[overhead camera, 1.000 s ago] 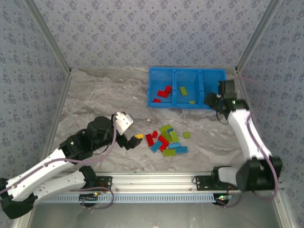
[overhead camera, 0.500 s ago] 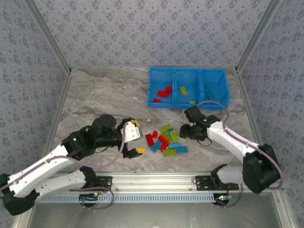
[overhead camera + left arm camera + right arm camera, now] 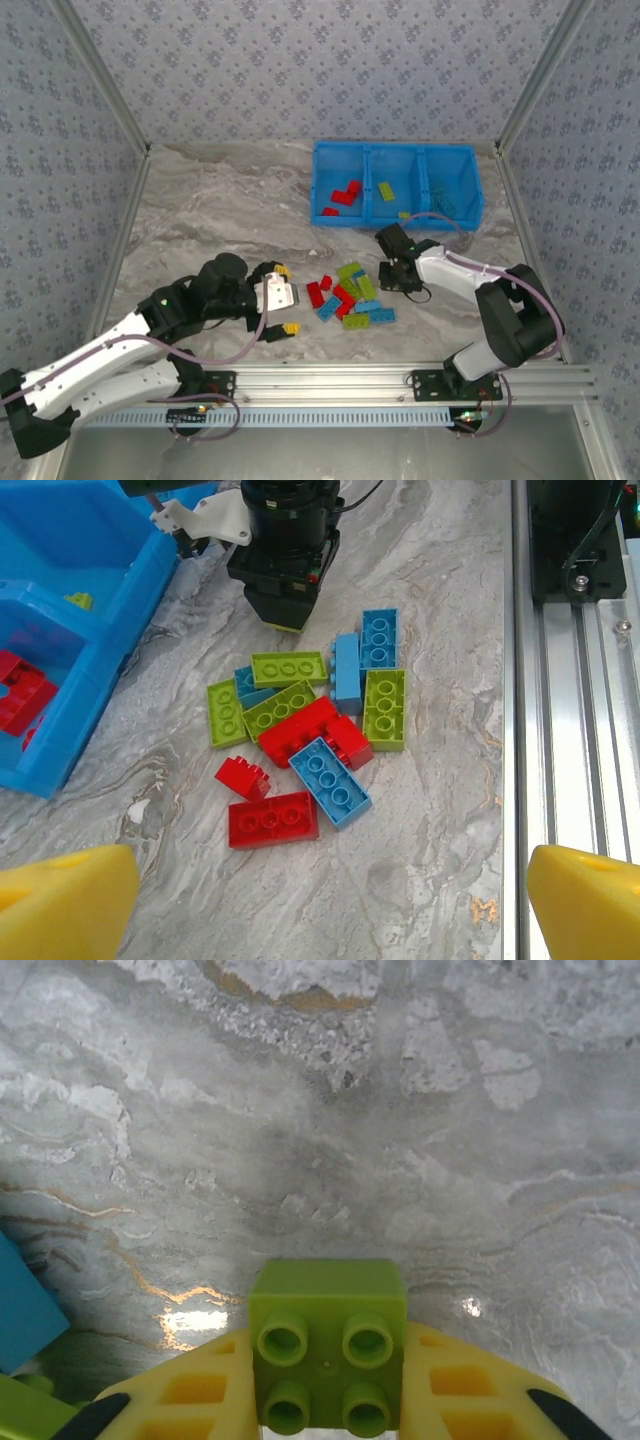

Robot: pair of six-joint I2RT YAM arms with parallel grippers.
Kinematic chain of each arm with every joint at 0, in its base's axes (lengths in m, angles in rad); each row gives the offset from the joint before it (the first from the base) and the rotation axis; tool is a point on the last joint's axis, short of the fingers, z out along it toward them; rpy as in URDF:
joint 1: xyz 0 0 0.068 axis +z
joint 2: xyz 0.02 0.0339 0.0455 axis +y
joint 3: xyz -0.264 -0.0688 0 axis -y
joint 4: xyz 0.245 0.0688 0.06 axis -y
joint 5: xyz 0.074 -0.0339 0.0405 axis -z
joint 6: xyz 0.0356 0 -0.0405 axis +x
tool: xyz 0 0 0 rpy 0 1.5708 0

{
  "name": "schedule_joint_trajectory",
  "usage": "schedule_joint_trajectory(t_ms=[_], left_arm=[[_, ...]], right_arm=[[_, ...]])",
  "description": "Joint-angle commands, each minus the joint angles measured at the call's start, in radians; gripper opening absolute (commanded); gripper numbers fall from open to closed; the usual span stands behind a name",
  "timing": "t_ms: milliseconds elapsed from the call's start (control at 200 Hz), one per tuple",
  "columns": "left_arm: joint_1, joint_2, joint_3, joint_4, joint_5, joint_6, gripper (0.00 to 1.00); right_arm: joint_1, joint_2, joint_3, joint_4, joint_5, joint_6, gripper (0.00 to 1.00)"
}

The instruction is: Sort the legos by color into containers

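A pile of red, lime green and light blue legos (image 3: 350, 292) lies on the marble table; the left wrist view shows the same pile of legos (image 3: 310, 725) from close by. My right gripper (image 3: 397, 277) is down at the pile's right edge, shut on a small lime green brick (image 3: 327, 1345) between its yellow fingers (image 3: 175, 1400). My left gripper (image 3: 287, 298) hovers left of the pile, open and holding nothing, its yellow fingertips (image 3: 60, 905) wide apart. The blue bin (image 3: 390, 148) holds red bricks (image 3: 345, 193) in its left compartment and green bricks (image 3: 386, 190) in the middle one.
The bin stands at the back right, close behind the right arm. An aluminium rail (image 3: 330, 378) runs along the near table edge, with patterned walls on the other three sides. Bare marble (image 3: 220, 210) stretches left of the bin and pile.
The right arm swung from the bin's right compartment down to the pile and closed on the small green brick. The left gripper shifted slightly nearer and toward the pile.
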Motion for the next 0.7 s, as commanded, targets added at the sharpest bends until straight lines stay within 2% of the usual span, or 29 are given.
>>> schedule_joint_trajectory(t_ms=[0, 155, 280, 465, 595, 640, 700], left_arm=[[0.007, -0.02, -0.011, 0.043, -0.002, 0.014, 0.99], [0.014, -0.018, -0.026, 0.072, -0.02, 0.002, 0.99], [0.031, 0.004, -0.028, 0.109, -0.15, -0.034, 0.99], [0.06, 0.027, -0.02, 0.131, -0.297, -0.102, 0.99], [0.06, 0.028, -0.024, 0.114, -0.333, -0.094, 0.99], [0.06, 0.025, -0.029, 0.113, -0.345, -0.087, 0.99], [0.061, 0.024, -0.034, 0.114, -0.358, -0.078, 0.99]], right_arm=[[0.011, -0.058, 0.005, -0.053, 0.058, 0.02, 0.25], [0.04, -0.258, 0.09, -0.169, 0.172, 0.028, 0.25], [0.008, -0.294, 0.207, -0.147, 0.236, -0.053, 0.25], [-0.139, -0.014, 0.456, -0.049, 0.124, -0.166, 0.24], [-0.205, 0.21, 0.633, -0.011, 0.035, -0.184, 0.25], [-0.22, 0.282, 0.697, -0.021, 0.03, -0.181, 0.27], [-0.233, 0.361, 0.78, -0.048, 0.031, -0.182, 0.35]])
